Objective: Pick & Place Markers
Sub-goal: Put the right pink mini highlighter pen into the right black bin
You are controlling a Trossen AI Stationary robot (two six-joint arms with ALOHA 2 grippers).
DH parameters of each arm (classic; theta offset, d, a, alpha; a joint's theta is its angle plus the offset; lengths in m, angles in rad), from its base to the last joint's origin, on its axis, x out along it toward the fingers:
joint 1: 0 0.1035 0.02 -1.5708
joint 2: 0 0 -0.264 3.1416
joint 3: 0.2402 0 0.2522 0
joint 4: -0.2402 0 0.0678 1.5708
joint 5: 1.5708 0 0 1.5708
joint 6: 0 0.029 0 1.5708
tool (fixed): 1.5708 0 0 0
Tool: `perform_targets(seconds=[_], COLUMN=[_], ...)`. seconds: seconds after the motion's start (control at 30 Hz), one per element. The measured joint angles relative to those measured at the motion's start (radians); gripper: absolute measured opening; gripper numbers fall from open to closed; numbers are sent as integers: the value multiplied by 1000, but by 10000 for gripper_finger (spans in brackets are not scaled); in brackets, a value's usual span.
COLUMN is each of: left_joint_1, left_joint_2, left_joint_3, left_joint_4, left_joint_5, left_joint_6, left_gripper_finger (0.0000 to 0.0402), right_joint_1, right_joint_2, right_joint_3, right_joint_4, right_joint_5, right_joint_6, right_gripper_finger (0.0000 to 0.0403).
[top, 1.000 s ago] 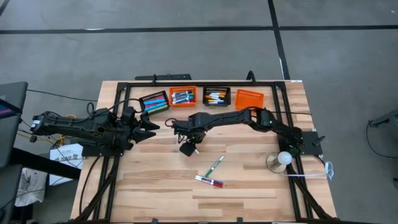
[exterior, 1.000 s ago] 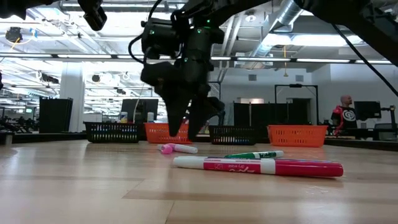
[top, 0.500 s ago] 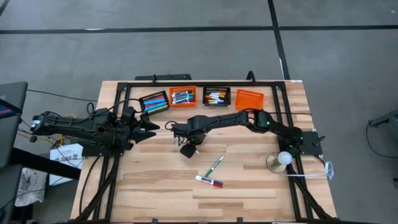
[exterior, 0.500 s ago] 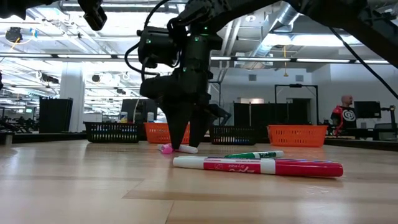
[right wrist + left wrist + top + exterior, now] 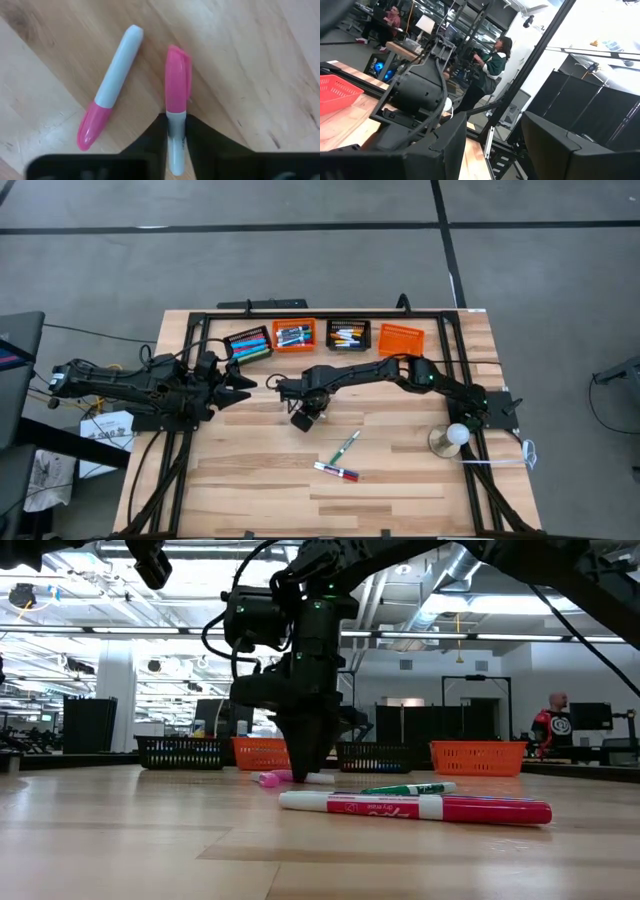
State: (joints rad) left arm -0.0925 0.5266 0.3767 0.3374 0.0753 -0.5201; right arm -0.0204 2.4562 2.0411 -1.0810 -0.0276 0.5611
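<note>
Two white markers with pink caps lie side by side on the wooden table. My right gripper (image 5: 305,768) points straight down and is shut on one of them (image 5: 178,82). The other pink marker (image 5: 111,89) lies loose beside it. Nearer the front edge lie a green marker (image 5: 345,446) and a red-and-white marker (image 5: 337,472). My left gripper (image 5: 244,386) waits open at the table's left, above the surface, with nothing between its fingers (image 5: 451,142). My right gripper pinches the marker's white barrel (image 5: 175,131), just behind the pink cap, between its two fingers (image 5: 155,142). The fingers come from above, pointing down, and lie across the marker. The marker lies flat on the table, its cap end sticking out past the fingers.
Along the far edge stand two black baskets (image 5: 248,343) (image 5: 348,335) and an orange basket (image 5: 294,335) with markers inside, and another orange basket (image 5: 401,338) at the right. A white ball-shaped object (image 5: 456,436) stands by the right arm's base. Bare wood lies toward the near edge.
My right gripper has sunk toward the table over the pink markers. Its fingers stood apart on either side of one marker and have now shut on its barrel. The marker has stayed on the table.
</note>
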Motion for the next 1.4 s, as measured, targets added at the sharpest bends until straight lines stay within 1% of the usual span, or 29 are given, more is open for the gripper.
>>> perform_targets(seconds=[0.1, 0.23, 0.37, 0.43, 0.53, 0.8, 0.93, 1.0, 1.23, 1.4], left_joint_1=[0, 0, 0, 0, 0, 0, 0, 0, 0, 1], left_joint_2=[0, 0, 0, 0, 0, 0, 0, 0, 0, 0], left_joint_3=[0, 0, 0, 0, 0, 0, 0, 0, 0, 0], left_joint_4=[0, 0, 0, 0, 0, 0, 0, 0, 0, 0], left_joint_5=[0, 0, 0, 0, 0, 0, 0, 0, -10, -29], left_joint_6=[0, 0, 0, 0, 0, 0, 0, 0, 26, 26], left_gripper_finger=[190, 190, 190, 190, 190, 190, 190, 190, 190, 190], right_joint_1=[-12, -35, -56, -70, -94, -153, -195, -213, -283, -346], right_joint_2=[0, -6, -5, 1, 7, 4, -67, -100, -243, -343], right_joint_3=[1, 1, 18, 50, 102, 311, 284, 284, 286, 286], right_joint_4=[-10, -21, -44, -96, -137, -430, -493, -489, -485, -485], right_joint_5=[-7, -21, -43, -49, -46, -69, -58, -53, -44, -49], right_joint_6=[7, 7, 17, 9, -22, -125, -151, -160, -179, -278], right_gripper_finger=[21, 21, 38, 36, 19, 24, 24, 20, 21, 25])
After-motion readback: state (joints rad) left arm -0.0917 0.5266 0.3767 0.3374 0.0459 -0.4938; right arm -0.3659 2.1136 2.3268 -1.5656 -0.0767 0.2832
